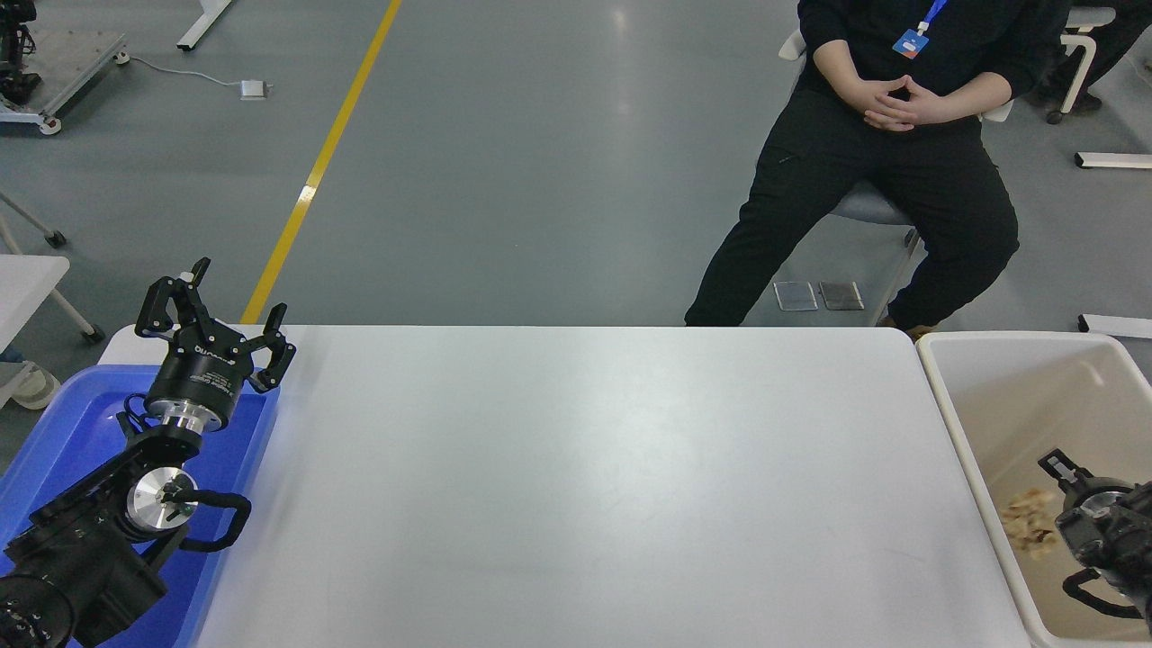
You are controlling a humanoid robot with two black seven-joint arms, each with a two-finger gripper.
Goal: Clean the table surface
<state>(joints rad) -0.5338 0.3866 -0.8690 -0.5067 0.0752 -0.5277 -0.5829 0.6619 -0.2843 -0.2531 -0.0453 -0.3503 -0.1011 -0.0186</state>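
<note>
The white table surface [585, 468] fills the middle of the view and bears nothing. My right gripper [1080, 486] hangs over the beige-white bin [956, 423] at the table's right end, open and empty. A crumpled beige scrap [1026, 526] is falling into the bin just left of it. My left gripper [220, 315] is parked open over the far corner of the blue tray [72, 423] at the lower left.
A person in black sits on a chair [864, 202] beyond the table's far right edge, hands clasped. A yellow floor line [315, 171] runs up the grey floor. Another white table's corner [27, 274] shows at the left edge.
</note>
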